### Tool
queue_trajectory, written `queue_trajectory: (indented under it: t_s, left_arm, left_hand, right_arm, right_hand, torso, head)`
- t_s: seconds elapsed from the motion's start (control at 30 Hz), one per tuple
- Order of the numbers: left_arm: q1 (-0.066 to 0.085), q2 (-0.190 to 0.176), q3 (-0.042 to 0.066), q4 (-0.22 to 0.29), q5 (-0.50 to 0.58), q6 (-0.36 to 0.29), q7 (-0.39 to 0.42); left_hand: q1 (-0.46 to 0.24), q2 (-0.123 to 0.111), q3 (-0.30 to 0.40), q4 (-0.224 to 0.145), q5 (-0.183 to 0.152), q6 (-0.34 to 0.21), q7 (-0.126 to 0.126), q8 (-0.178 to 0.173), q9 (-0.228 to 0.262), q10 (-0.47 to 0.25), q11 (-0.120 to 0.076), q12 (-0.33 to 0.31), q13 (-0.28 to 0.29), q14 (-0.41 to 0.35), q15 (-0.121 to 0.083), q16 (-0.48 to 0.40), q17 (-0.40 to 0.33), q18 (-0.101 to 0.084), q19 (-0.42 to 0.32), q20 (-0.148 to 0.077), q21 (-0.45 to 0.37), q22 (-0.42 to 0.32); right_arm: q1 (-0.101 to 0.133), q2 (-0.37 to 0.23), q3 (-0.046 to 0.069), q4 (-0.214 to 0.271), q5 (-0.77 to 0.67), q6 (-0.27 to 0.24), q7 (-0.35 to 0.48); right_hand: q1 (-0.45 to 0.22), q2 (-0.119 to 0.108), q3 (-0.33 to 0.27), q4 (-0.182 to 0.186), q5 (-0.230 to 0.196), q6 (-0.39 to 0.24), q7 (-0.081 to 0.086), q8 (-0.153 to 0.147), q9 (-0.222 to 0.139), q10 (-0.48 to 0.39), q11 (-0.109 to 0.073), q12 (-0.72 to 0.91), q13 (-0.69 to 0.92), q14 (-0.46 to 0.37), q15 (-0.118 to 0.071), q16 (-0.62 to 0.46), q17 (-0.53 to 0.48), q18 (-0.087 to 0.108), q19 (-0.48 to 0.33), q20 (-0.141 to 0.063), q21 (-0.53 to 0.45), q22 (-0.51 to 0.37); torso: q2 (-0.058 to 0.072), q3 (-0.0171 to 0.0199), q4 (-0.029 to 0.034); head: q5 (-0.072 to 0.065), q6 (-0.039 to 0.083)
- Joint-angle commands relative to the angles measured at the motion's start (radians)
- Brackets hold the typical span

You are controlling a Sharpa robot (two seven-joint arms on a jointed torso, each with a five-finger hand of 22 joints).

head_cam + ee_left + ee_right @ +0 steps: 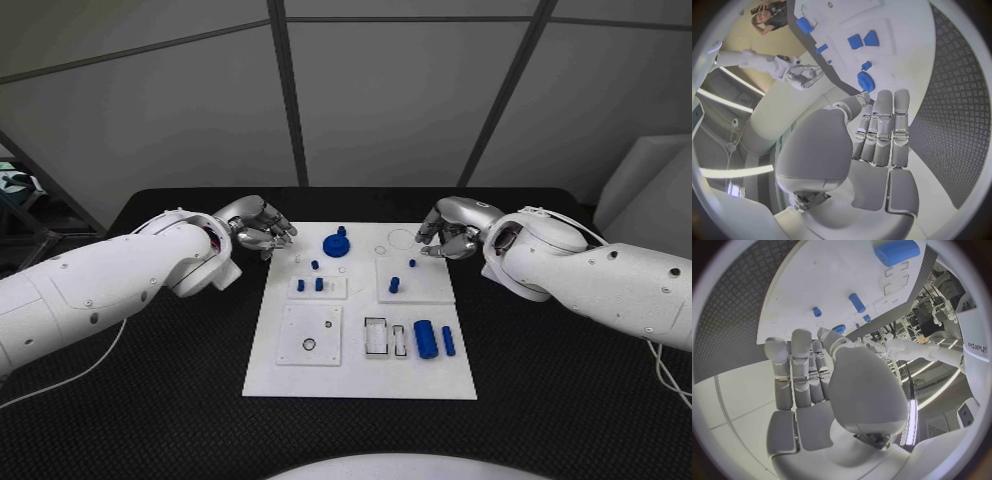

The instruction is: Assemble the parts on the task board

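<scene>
Both hands' fingers [274,232] curled together w/ nothing, beside task board [361,375], parts [336,243] between.

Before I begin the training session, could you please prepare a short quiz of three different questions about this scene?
1. True or false: the left hand holds a blue part.
2. In the head view, which lies nearest the robot's edge of the task board?
A. the blue gear
B. the large blue cylinder
C. the right hand
3. Fill in: both hands hover near the board's ____ corners, far from the robot.

Key: 1. false, its fingers hold nothing. 2. B. 3. far.
</scene>
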Motion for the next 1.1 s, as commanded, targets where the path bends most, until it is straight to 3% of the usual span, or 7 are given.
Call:
queue_trajectory:
  t_s: [0.03,0.2,0.33,0.7,1.1]
  left_arm:
    - [0.002,-0.02,0.002,0.021,0.345,-0.078,0.166]
    - [0.002,-0.047,0.001,0.051,0.548,-0.073,0.248]
    - [0.001,-0.061,0.001,0.077,0.614,-0.064,0.279]
    - [0.001,-0.076,0.001,0.114,0.663,-0.042,0.312]
    - [0.001,-0.075,0.001,0.123,0.685,-0.036,0.325]
  left_hand:
    - [-0.005,0.009,0.0,-0.004,0.001,0.004,0.005,0.005,-0.001,-0.004,0.0,0.009,0.001,-0.009,0.0,-0.011,-0.013,0.006,-0.012,0.001,-0.008,-0.004]
    - [-0.002,0.021,-0.001,-0.008,0.001,0.01,0.005,0.009,0.0,0.007,-0.002,0.022,0.003,-0.014,0.0,-0.02,-0.028,0.006,-0.02,0.002,-0.013,-0.005]
    - [-0.002,0.026,-0.003,-0.009,0.001,0.014,0.005,0.011,0.0,0.011,-0.003,0.028,0.004,-0.017,0.0,-0.023,-0.034,0.006,-0.023,0.002,-0.015,-0.006]
    - [-0.005,0.03,-0.007,-0.011,0.001,0.018,0.005,0.014,0.0,0.014,-0.003,0.034,0.004,-0.023,0.0,-0.028,-0.043,0.006,-0.03,0.002,-0.018,-0.006]
    - [-0.006,0.031,-0.01,-0.011,0.001,0.018,0.006,0.015,0.0,0.013,-0.003,0.036,0.004,-0.026,0.001,-0.03,-0.047,0.006,-0.033,0.003,-0.02,-0.007]
  right_arm:
    - [-0.004,0.012,0.0,-0.005,-0.132,0.019,-0.06]
    - [-0.013,0.036,0.0,-0.015,-0.159,0.022,-0.071]
    - [-0.019,0.048,0.0,-0.02,-0.169,0.033,-0.078]
    - [-0.03,0.064,-0.001,-0.021,-0.182,0.087,-0.094]
    - [-0.041,0.081,-0.001,-0.037,-0.186,0.105,-0.096]
  right_hand:
    - [-0.009,-0.009,0.013,-0.002,-0.011,-0.014,0.004,-0.007,-0.001,-0.017,0.004,-0.007,0.0,0.029,0.01,0.065,0.054,-0.015,0.008,0.008,0.047,0.05]
    - [-0.012,-0.009,0.028,-0.004,-0.016,-0.023,0.005,-0.006,-0.001,-0.019,0.007,-0.003,0.0,0.025,0.012,0.164,0.139,-0.025,0.024,0.014,0.119,0.132]
    - [-0.012,-0.011,0.036,-0.007,-0.012,-0.029,0.007,-0.007,-0.001,-0.018,0.008,-0.001,0.0,0.025,0.013,0.208,0.175,-0.03,0.033,0.015,0.151,0.167]
    - [-0.016,-0.012,0.051,-0.012,-0.008,-0.024,0.012,-0.005,0.001,-0.02,0.011,0.001,0.0,0.03,0.017,0.306,0.264,-0.044,0.063,0.02,0.221,0.251]
    - [-0.019,-0.007,0.062,-0.014,-0.005,-0.015,0.013,-0.003,0.002,-0.012,0.011,0.005,0.0,0.029,0.017,0.351,0.3,-0.05,0.074,0.021,0.251,0.286]
  torso:
    - [0.001,-0.0014,0.0005]
    - [0.001,-0.0009,0.0031]
    - [0.001,-0.0012,0.002]
    - [0.002,-0.0003,0.0007]
    - [0.002,-0.0001,0.0018]
  head:
    - [-0.005,0.001]
    - [-0.007,0.001]
    - [-0.003,0.001]
    - [-0.003,-0.001]
    - [-0.004,-0.004]
